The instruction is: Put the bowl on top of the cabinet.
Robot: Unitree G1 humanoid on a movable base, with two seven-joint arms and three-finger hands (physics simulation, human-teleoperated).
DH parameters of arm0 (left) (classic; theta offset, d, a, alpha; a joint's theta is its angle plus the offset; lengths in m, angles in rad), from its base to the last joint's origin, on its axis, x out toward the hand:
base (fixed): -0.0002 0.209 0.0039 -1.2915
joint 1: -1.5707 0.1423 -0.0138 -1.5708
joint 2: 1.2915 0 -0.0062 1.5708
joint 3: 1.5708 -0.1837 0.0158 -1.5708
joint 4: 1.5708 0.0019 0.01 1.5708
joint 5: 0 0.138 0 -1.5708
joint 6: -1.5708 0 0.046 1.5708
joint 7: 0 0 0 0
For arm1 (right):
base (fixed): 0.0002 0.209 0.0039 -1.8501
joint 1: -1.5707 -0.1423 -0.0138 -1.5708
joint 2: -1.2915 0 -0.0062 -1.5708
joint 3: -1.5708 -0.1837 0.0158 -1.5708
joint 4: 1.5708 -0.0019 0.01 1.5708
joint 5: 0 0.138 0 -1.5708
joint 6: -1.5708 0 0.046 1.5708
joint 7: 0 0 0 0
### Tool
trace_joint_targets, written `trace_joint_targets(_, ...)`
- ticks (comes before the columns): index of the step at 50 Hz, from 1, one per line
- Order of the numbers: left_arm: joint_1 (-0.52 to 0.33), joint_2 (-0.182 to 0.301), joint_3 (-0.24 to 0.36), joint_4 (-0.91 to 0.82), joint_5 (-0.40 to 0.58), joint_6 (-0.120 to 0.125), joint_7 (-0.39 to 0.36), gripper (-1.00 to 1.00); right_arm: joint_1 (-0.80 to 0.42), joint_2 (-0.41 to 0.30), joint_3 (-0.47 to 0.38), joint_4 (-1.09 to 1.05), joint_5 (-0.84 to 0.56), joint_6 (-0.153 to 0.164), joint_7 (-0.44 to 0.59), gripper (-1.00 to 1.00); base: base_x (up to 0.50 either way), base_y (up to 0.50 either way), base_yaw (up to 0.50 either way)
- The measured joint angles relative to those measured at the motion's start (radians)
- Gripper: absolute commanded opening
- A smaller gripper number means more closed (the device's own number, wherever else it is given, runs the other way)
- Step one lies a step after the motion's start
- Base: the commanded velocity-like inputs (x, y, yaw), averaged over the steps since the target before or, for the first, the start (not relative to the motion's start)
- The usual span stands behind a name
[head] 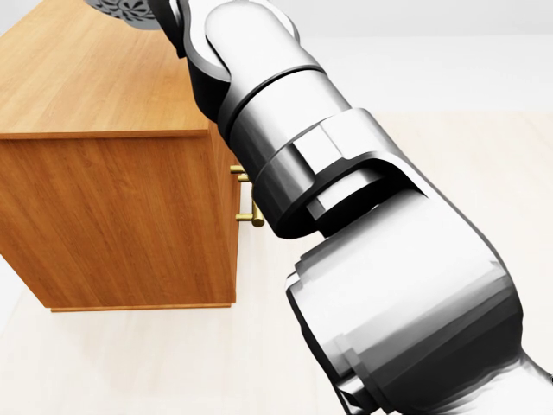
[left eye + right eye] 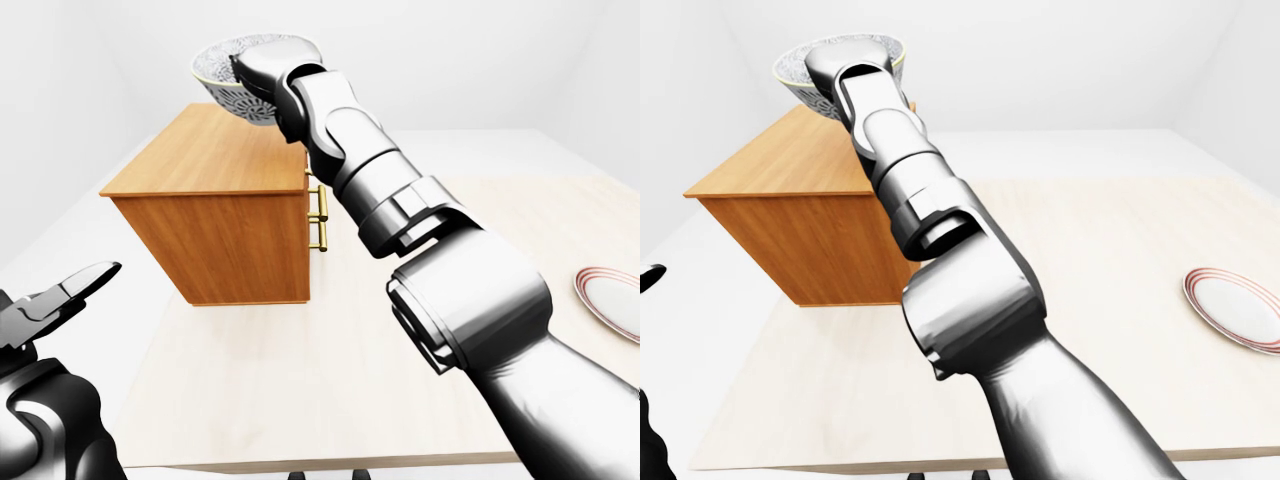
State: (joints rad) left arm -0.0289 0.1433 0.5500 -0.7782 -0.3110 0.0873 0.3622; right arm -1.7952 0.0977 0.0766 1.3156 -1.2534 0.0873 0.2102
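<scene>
A grey patterned bowl (image 2: 222,78) with a pale rim hangs in the air, tilted, above the far right part of the wooden cabinet's top (image 2: 205,160). My right hand (image 2: 250,72) is closed over the bowl's right rim, and the long silver arm hides that side of the bowl. In the head view only the bowl's underside (image 1: 125,10) shows at the top edge. The cabinet has brass handles (image 2: 321,217) on its right face. My left hand (image 2: 78,288) stays low at the left-eye view's left edge, fingers spread, holding nothing.
The cabinet stands on a pale wooden table (image 2: 300,380). A white plate with a red rim (image 2: 1236,310) lies near the table's right edge. White walls and floor surround the table.
</scene>
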Motion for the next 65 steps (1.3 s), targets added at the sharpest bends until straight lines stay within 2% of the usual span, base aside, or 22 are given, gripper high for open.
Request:
trace_joint_targets(40,0.001,0.001,0.003,-0.003,-0.005,0.0,0.001,1.0,0.039,0.024,-0.002,-0.002,0.099,0.0,0.06,-1.0,0.0,0.0,0.0)
trace_joint_targets(41,0.001,0.001,0.003,-0.003,-0.005,0.0,0.001,1.0,0.04,0.024,-0.001,-0.002,0.1,0.0,0.06,-0.87,0.0,0.0,0.0)
trace_joint_targets(42,0.001,0.001,0.003,-0.003,-0.005,0.0,0.001,1.0,0.04,0.024,0.0,-0.003,0.103,0.0,0.056,-0.63,0.0,0.0,0.0)
trace_joint_targets(43,0.001,0.001,0.003,-0.003,-0.005,0.0,0.001,1.0,0.04,0.024,-0.001,-0.003,0.105,0.0,0.052,-0.49,0.0,0.0,0.0)
trace_joint_targets(44,0.001,0.001,0.003,-0.002,-0.005,0.0,0.001,1.0,0.04,0.024,0.0,-0.004,0.108,0.0,0.048,0.06,0.0,0.0,0.0)
trace_joint_targets(47,0.001,0.001,0.003,-0.002,-0.006,0.0,0.001,1.0,0.037,0.023,-0.001,-0.008,0.115,0.0,0.036,0.15,0.0,0.0,0.0)
trace_joint_targets(49,0.001,0.001,0.003,-0.002,-0.006,0.0,0.001,1.0,0.034,0.023,-0.002,-0.011,0.121,0.0,0.031,0.25,0.0,0.0,0.0)
trace_joint_targets(50,0.001,0.001,0.003,-0.002,-0.005,0.0,0.001,1.0,0.033,0.023,-0.002,-0.012,0.123,0.0,0.029,0.4,0.0,0.0,0.0)
trace_joint_targets(51,0.001,0.001,0.003,-0.001,-0.005,0.0,0.001,1.0,0.03,0.023,-0.002,-0.013,0.126,0.0,0.027,0.4,0.0,0.0,0.0)
trace_joint_targets(55,0.002,0.0,0.003,0.001,-0.005,0.0,0.0,1.0,0.016,0.021,0.001,-0.017,0.13,0.0,0.016,1.0,0.0,0.0,0.0)
trace_joint_targets(65,0.004,-0.001,0.002,0.004,-0.004,0.0,-0.002,1.0,-0.031,0.023,0.001,-0.03,0.133,0.0,-0.032,1.0,0.0,0.0,0.0)
